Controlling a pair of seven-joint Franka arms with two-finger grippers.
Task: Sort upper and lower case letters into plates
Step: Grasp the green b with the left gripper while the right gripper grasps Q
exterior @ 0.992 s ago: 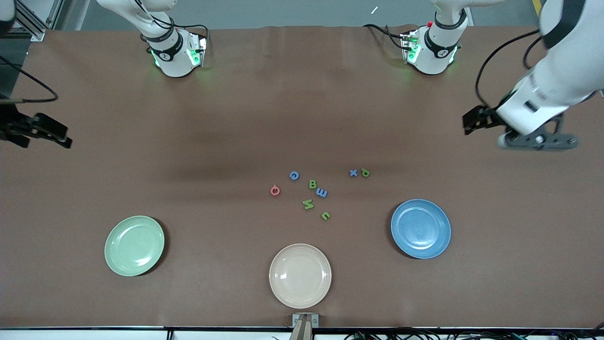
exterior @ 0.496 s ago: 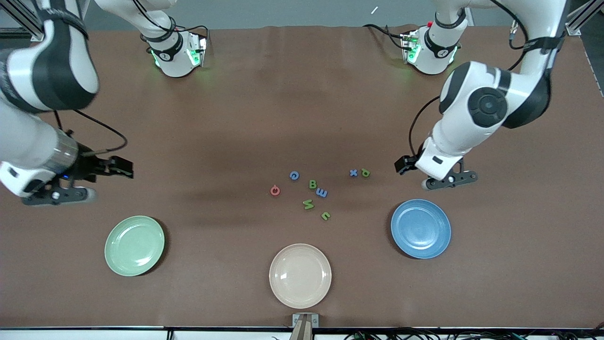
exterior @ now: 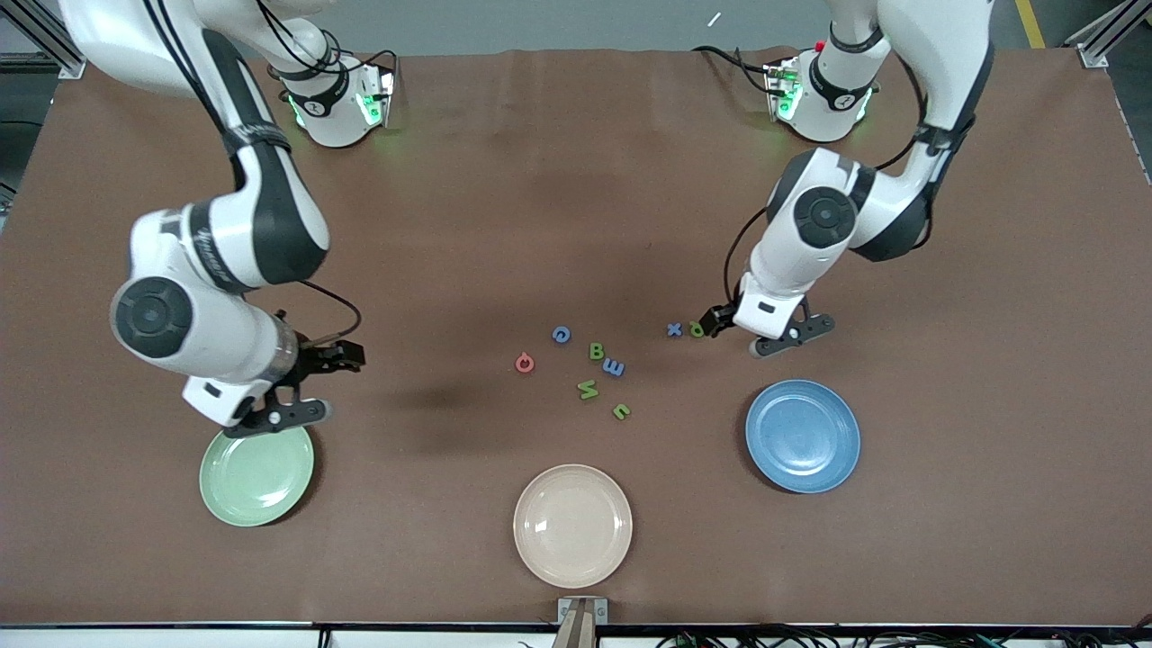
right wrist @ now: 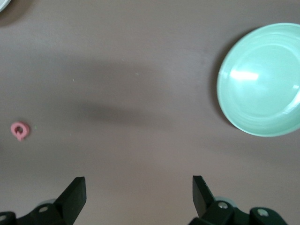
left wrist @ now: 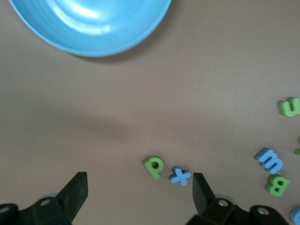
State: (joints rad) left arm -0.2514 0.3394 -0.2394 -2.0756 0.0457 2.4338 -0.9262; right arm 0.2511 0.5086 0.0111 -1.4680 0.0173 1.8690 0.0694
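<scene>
Brown table (exterior: 540,180): 8 letters (exterior: 596,351), 3 plates (exterior: 572,526) on it.

Eight toy letters (exterior: 596,351) lie on the bench (exterior: 540,225): four green, three blue, one pink. Three plates (exterior: 802,436): pale green, blue, cream.

We're looking down on a wide table (exterior: 558,180) covered edge to edge in a plain brown sheet, faintly creased along its top edge. Soft dark shadows smudge the middle of it under even overhead light. Above that edge we see grey floor (exterior: 540,22) with a small white scrap (exterior: 714,19), a yellow stripe (exterior: 1027,20), and aluminium framing (exterior: 1102,36) at the corners.
</scene>
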